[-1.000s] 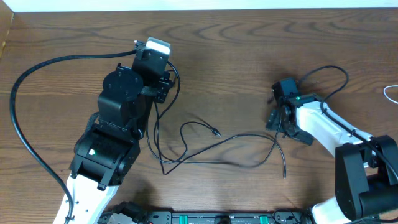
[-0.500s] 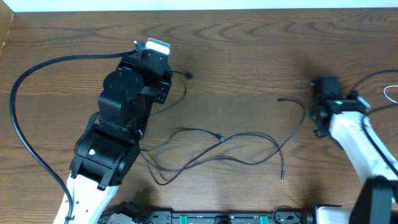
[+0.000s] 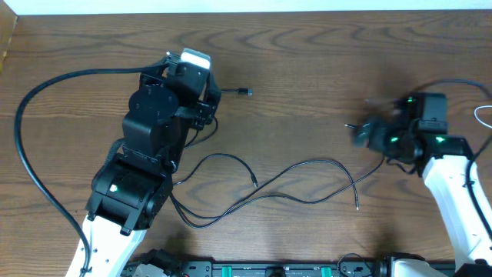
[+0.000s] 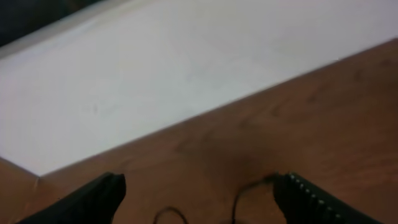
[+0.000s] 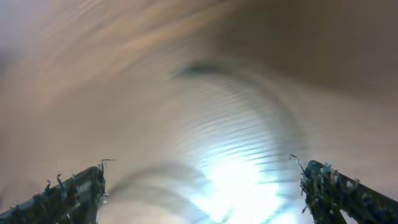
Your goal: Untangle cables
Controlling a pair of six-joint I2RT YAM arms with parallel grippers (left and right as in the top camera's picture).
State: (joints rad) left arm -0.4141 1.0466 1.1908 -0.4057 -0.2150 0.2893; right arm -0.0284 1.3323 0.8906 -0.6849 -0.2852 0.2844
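Note:
Thin black cables (image 3: 307, 165) lie in loose loops across the middle of the table. One plug end (image 3: 244, 92) rests just right of my left gripper (image 3: 207, 98), and other ends lie at the centre (image 3: 254, 183) and at the right (image 3: 356, 205). In the left wrist view my left gripper (image 4: 200, 182) is open over the wood. A black cable strand (image 4: 245, 193) curves between its fingers, close to the right finger (image 4: 323, 199). My right gripper (image 3: 364, 135) is blurred by motion and hovers right of the loops. The right wrist view shows this gripper (image 5: 204, 169) open with nothing sharp between its fingers.
A thick black arm cable (image 3: 46, 88) arcs over the left of the table. A thin white loop (image 3: 483, 115) lies at the far right edge. The table's far edge meets a white surface (image 4: 155, 74) just beyond the left gripper.
My left gripper has opened and let the cable go; its plug end now lies to the right of it. The right arm rose. The loops have shifted slightly.

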